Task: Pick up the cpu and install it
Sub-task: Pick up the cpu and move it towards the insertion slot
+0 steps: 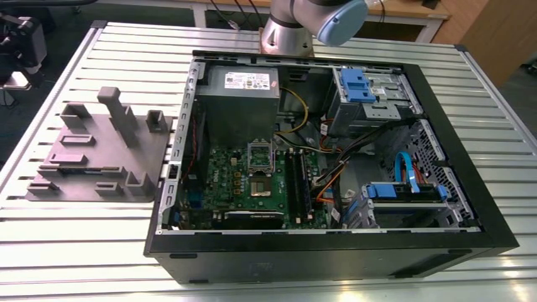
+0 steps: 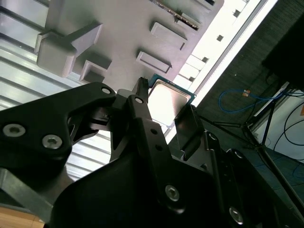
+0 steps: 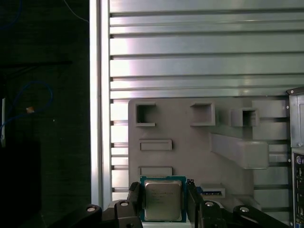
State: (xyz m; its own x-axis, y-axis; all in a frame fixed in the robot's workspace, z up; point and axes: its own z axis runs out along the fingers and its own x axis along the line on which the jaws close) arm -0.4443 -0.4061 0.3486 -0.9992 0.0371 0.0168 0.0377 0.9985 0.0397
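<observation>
In both wrist views my gripper (image 3: 163,192) (image 2: 167,103) is shut on the cpu (image 3: 163,199) (image 2: 166,97), a small square chip with a silvery top and a thin dark rim. One black finger (image 3: 135,197) presses one side and the other finger (image 3: 193,197) the opposite side. The chip hangs well above the grey plastic plate (image 3: 190,152) (image 2: 118,33), over the plate's edge. The exterior view shows the open computer case (image 1: 336,251), with the motherboard's shiny socket frame (image 1: 261,165) lying bare near its middle.
The grey plate (image 1: 100,157) with upright blocks lies on the slatted metal table (image 1: 75,233), at the case's side toward the exterior view's left. Cables, blue drive bays (image 1: 363,85) and the power supply (image 1: 241,85) fill the case. The arm's base (image 1: 290,28) stands behind it.
</observation>
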